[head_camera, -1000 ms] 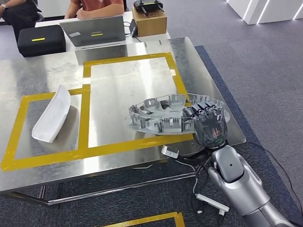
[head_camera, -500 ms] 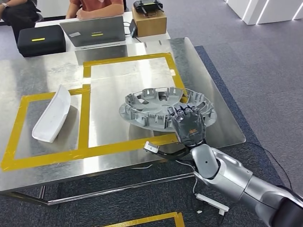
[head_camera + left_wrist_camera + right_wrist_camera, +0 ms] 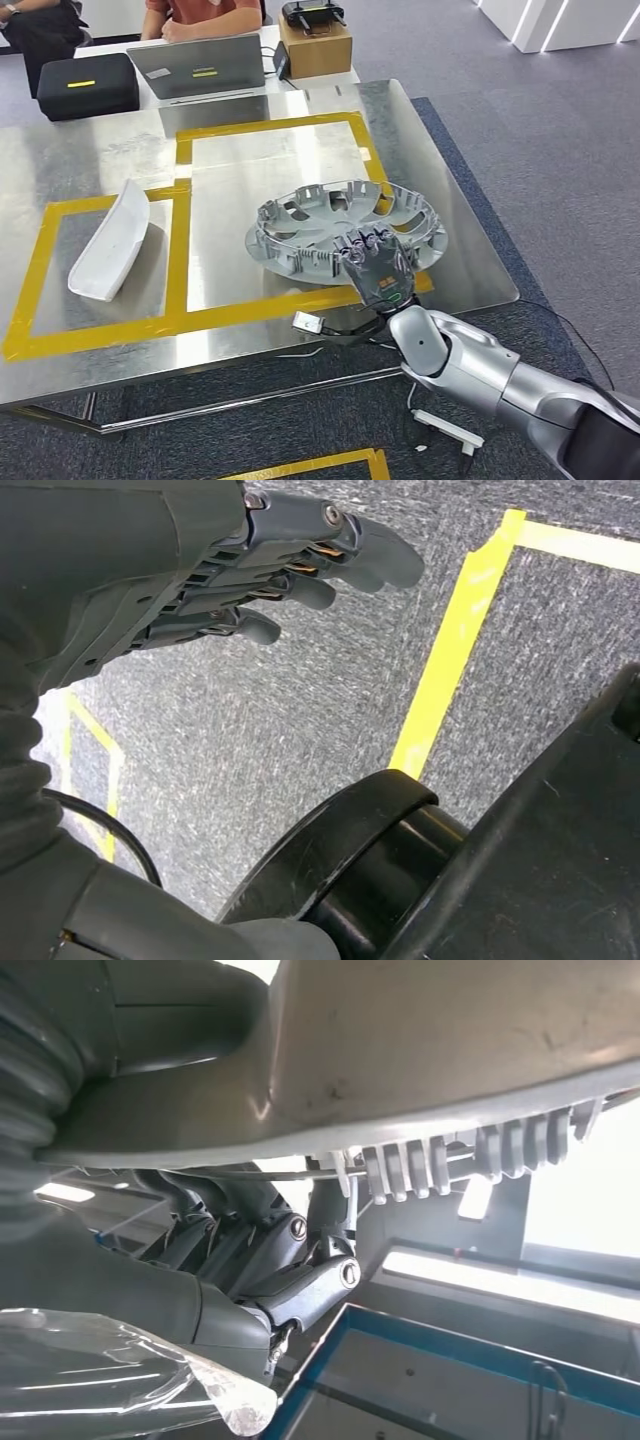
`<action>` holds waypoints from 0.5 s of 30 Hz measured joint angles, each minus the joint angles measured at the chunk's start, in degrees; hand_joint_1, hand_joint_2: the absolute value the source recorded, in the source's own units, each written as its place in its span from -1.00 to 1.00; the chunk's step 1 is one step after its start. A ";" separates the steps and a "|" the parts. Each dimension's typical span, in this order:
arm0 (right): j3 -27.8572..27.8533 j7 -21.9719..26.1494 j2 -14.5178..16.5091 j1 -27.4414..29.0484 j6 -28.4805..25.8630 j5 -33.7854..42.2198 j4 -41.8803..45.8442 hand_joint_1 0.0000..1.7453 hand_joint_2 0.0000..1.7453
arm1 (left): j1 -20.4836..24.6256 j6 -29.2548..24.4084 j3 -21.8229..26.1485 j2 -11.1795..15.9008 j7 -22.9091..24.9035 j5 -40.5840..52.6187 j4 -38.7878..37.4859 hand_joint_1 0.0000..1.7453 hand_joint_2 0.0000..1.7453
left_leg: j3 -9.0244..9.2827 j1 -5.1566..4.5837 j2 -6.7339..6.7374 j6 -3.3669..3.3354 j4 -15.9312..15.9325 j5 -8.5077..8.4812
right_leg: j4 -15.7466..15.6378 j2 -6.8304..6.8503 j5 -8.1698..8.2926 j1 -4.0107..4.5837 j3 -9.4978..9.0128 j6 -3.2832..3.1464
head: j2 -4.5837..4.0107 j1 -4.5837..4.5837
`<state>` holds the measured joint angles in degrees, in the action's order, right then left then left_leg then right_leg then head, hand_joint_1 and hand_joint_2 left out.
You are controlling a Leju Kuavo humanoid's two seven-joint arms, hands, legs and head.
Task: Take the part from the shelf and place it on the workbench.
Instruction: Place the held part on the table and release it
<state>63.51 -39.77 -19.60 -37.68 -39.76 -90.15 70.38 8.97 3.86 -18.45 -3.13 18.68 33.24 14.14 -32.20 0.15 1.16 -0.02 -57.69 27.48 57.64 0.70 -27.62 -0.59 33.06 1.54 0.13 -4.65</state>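
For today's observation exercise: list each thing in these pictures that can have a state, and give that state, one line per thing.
Hubcap: inner side up, tilted, held at its near rim over the workbench.
Right hand: gripping the hubcap's near rim.
Left hand: fingers extended, holding nothing, above grey carpet.
White curved part: lying on the workbench inside a yellow-taped box.
Laptop: open, lid's back facing the robot.
Black case: closed.

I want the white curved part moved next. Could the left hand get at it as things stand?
Probably not right away: the left hand hangs open over the carpet floor, away from the workbench. The white curved part itself lies unobstructed inside its yellow tape box.
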 joint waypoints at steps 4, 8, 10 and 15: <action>1.20 -0.21 0.53 -1.23 0.00 0.03 -0.59 1.00 1.00 | 0.00 0.01 0.00 0.00 0.01 0.19 0.00 -1.00 1.00 | 0.00 0.00 0.00 0.00 0.00 0.00 | 0.00 0.01 0.00 0.00 0.00 0.00 | 0.00 0.00; 2.16 -0.23 0.67 -1.81 0.00 0.04 -0.85 1.00 1.00 | 0.00 0.01 -0.01 0.00 0.01 0.27 0.00 -1.00 1.00 | -0.02 0.00 0.00 0.00 0.00 0.00 | 0.00 0.01 0.00 0.00 0.00 0.00 | 0.00 -0.01; 2.70 -0.23 0.72 -2.32 0.00 0.06 -0.87 1.00 1.00 | 0.01 0.05 -0.03 0.00 0.01 0.46 0.00 -1.00 1.00 | -0.02 0.00 0.00 0.00 0.00 0.00 | 0.00 0.01 0.00 0.00 0.00 0.00 | 0.00 -0.01; 4.40 -0.23 1.22 -4.32 0.00 0.10 -0.87 1.00 1.00 | 0.11 0.19 -0.32 0.00 0.01 1.15 0.00 -1.00 1.00 | -0.02 0.00 0.00 0.00 0.00 0.00 | 0.00 0.01 0.00 0.00 0.01 0.00 | 0.00 -0.01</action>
<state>67.91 -40.00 -18.38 -42.00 -39.76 -90.05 69.51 9.08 4.05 -18.76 -3.13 18.69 34.39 14.14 -32.22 0.15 1.16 -0.02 -57.69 27.49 57.64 0.71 -27.62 -0.59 33.07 1.54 0.13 -4.66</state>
